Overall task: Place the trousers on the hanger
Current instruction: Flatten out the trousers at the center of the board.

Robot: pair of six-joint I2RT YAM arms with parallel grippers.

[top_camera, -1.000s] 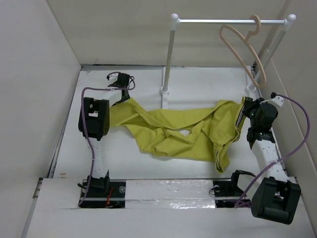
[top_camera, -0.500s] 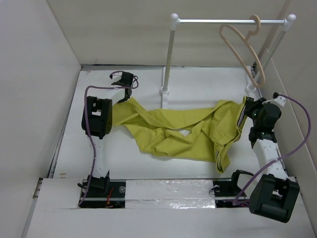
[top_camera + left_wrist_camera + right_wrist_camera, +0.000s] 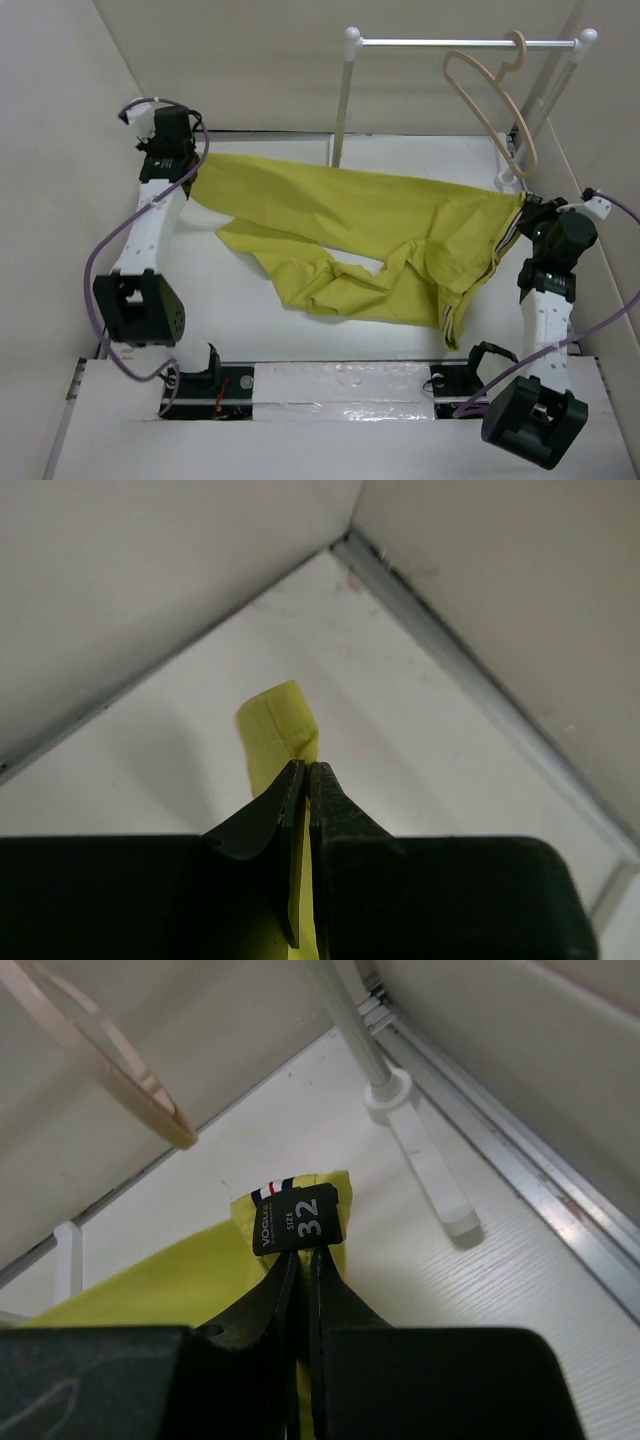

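Two ends of the trousers [image 3: 380, 230] are pinched, one in each gripper, and the cloth spans between them. Its upper edge is lifted off the table [image 3: 250, 320], while the lower folds sag and lie crumpled on it. Left gripper [image 3: 305, 772]: jaws closed tight on a narrow yellow-green cloth end that juts just past the fingertips. Right gripper [image 3: 303, 1255]: jaws clamped on the waistband, with the dark size label [image 3: 297, 1218] just beyond the fingertips. The hanger [image 3: 150, 1103] hangs by its hook from the white rail stand [image 3: 420, 42], above and beyond the right gripper and apart from the cloth. Judgement: the step in hand is lifting and spreading the garment. The next move calls for drawing the left end further out toward the left corner while the right stays at the waistband, then opening both grippers. No container appears in any view.
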